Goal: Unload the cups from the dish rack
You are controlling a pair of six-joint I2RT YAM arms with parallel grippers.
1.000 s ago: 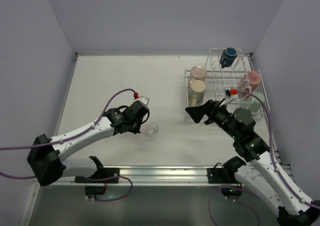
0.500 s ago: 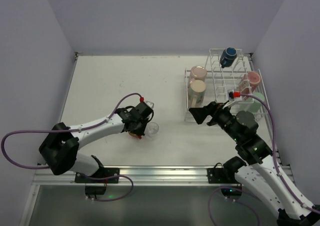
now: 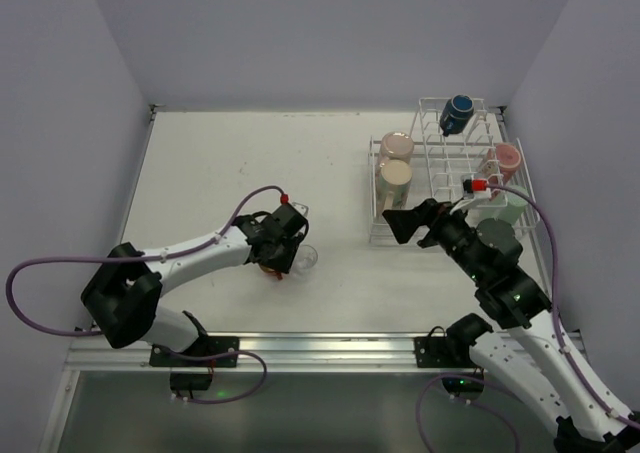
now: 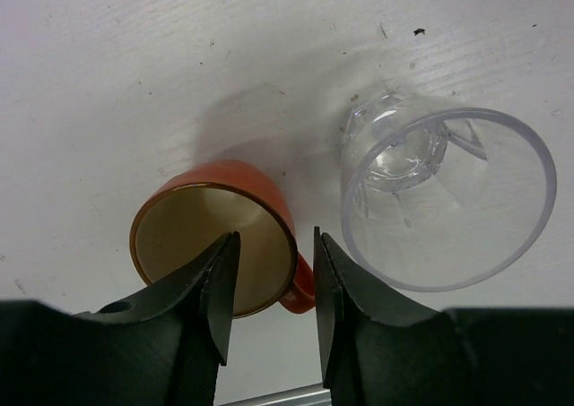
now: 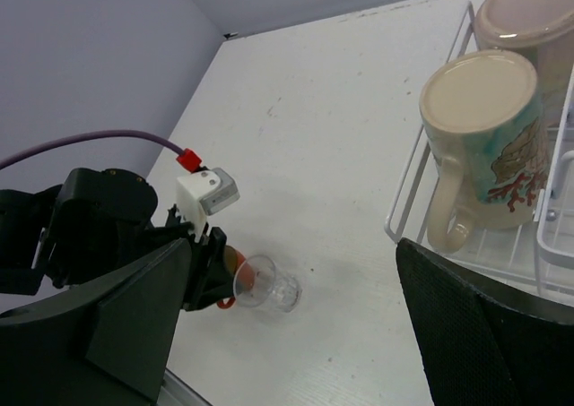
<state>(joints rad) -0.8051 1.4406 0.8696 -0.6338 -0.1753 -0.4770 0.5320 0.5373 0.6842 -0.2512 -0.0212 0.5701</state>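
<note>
From above, five cups stand in the one dish rack (image 3: pixel 432 165) beyond the right gripper (image 3: pixel 402 223), and two more are on the white table (image 3: pixel 220 163), which is boxed by lilac walls. The left gripper (image 4: pixel 276 236) has its narrowly parted fingers (image 4: pixel 215 289) astride the orange cup's (image 4: pixel 197 245) rim, with one clear glass (image 4: pixel 448 200) to their right. The right gripper's fingers (image 5: pixel 484 325) gape wide, with two beige mugs (image 5: pixel 484 110) racked beyond the right one.

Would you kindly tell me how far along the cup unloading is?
Done: the clear glass is on the table. In hand: the left gripper straddles the rim of the orange cup. Left: two beige mugs, dark blue mug, pink cup and green tumbler sit in the dish rack; right gripper open.
</note>
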